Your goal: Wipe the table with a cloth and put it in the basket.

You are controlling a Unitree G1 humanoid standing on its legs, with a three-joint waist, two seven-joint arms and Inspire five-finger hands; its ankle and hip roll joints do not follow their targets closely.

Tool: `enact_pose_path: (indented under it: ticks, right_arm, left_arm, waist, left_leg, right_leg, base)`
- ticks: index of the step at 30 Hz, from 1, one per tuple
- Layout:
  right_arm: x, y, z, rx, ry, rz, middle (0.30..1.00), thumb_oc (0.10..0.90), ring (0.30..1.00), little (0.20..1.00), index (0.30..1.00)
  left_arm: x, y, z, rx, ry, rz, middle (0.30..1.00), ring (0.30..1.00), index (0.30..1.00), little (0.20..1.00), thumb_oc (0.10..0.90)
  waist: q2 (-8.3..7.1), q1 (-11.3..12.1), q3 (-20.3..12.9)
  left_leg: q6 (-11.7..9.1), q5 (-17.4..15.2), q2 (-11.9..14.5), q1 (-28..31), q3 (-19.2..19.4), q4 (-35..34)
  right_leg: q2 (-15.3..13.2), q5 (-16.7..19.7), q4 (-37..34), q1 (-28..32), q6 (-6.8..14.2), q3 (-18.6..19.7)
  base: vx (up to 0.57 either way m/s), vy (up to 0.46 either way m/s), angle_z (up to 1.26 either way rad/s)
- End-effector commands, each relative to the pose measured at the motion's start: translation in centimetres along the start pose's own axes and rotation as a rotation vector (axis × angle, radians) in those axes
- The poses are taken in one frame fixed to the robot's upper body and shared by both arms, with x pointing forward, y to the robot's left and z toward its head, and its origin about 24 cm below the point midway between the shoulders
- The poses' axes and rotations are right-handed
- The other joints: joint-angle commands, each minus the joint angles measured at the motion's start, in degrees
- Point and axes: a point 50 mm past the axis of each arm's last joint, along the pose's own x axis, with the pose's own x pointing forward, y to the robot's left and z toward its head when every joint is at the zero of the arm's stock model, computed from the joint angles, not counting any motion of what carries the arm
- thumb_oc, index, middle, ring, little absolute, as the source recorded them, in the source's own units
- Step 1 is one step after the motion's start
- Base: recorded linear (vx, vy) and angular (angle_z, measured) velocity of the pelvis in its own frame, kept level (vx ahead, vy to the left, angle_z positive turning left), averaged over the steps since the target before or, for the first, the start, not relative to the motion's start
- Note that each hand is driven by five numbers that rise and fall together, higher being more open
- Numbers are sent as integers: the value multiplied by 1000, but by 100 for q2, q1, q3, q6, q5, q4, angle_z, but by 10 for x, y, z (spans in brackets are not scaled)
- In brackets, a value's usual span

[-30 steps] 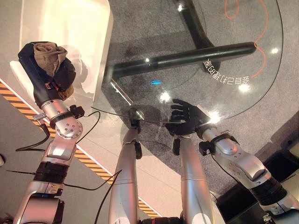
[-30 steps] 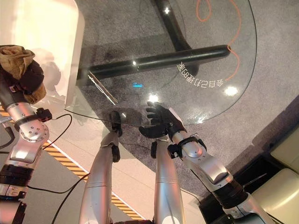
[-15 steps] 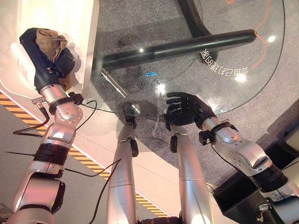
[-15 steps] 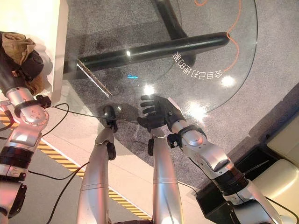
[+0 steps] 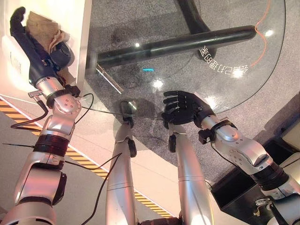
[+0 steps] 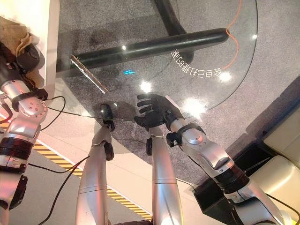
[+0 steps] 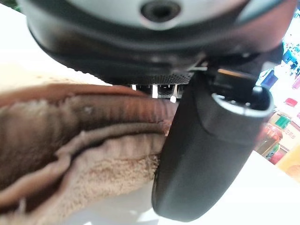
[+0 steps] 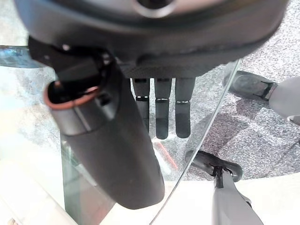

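The left hand [image 5: 35, 49] was opening to release the tan cloth [image 5: 44, 29] over a white surface [image 5: 70, 14] beside the glass table [image 5: 187, 65]. The right hand [image 5: 185, 107] hovered with straight fingers over the table's near edge, empty.

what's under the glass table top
Through the glass table top show a black frame bar and grey carpet. The right hand hovering over the glass covers a patch below.

Cloth [image 5: 43, 29] partly hidden in left robot hand [image 5: 33, 44]; white surface [image 5: 70, 11] cut by frame edge
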Motion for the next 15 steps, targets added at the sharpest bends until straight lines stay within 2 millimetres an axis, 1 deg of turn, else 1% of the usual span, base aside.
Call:
enact_pose_path:
  ticks: [1, 3, 5, 10, 15]
  right_arm:
    - [0, 11, -5, 39, 22, 39, 900, 800, 900, 900, 900]
    - [-1, 12, -6, 44, 25, 38, 900, 800, 900, 900, 900]
    - [0, 13, -5, 43, 21, 39, 900, 800, 900, 900, 900]
    - [-2, 12, -7, 44, 20, 35, 900, 800, 900, 900, 900]
    - [-4, 14, -10, 52, 15, 38, 900, 800, 900, 900, 900]
  left_arm:
    - [23, 25, 15, 22, -107, 124, 900, 900, 900, 900, 800]
    - [22, 23, 12, 24, -98, 109, 900, 900, 900, 900, 800]
    - [22, 22, 12, 24, -92, 96, 900, 900, 900, 900, 800]
    - [21, 25, 6, 10, -68, 95, 900, 900, 900, 900, 800]
    - [21, 28, 6, 16, -104, 108, 900, 900, 900, 900, 800]
  waist:
    - [-111, 63, -135]
    - [-106, 64, -135]
    - [-105, 55, -135]
    - [-96, 50, -135]
    - [-89, 48, -135]
  left_leg:
    - [57, -729, -477, -86, 365, 532]
    - [46, -787, -470, -17, 363, 536]
    - [44, -777, -475, -11, 369, 527]
    - [52, -806, -475, 95, 383, 506]
    - [63, -832, -467, 217, 394, 486]
  right_leg:
    - [319, 530, -774, 0, 136, -178]
    - [321, 478, -768, 65, 148, -188]
    - [321, 494, -786, 66, 145, -191]
    - [313, 484, -830, 161, 147, -192]
    - [303, 464, -838, 257, 150, -196]
  base:
    - [-7, -27, 4]
    - [0, 0, 0]
    - [0, 0, 0]
    - [-2, -8, 0]
    - [-4, -31, 1]
